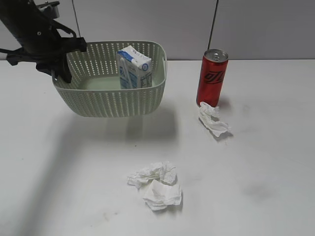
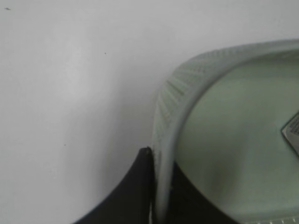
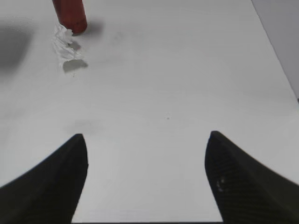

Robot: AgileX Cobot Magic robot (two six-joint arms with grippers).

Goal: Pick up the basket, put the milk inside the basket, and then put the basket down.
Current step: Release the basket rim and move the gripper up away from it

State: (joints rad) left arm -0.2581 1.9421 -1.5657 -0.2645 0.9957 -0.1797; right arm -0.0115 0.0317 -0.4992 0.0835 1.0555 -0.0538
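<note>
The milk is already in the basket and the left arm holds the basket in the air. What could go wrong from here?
1. The left gripper pinches only one end wall of the basket, so it may tilt or slip while being lowered.
2. The milk stands upright and loose inside; a tilt or a hard landing could topple it.
3. The red can stands to the basket's right; a sideways swing might hit it.

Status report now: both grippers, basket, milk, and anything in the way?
Left gripper shut on basket rim, basket lifted. Right gripper open, empty. Milk inside. Can and tissues stand clear.
</note>
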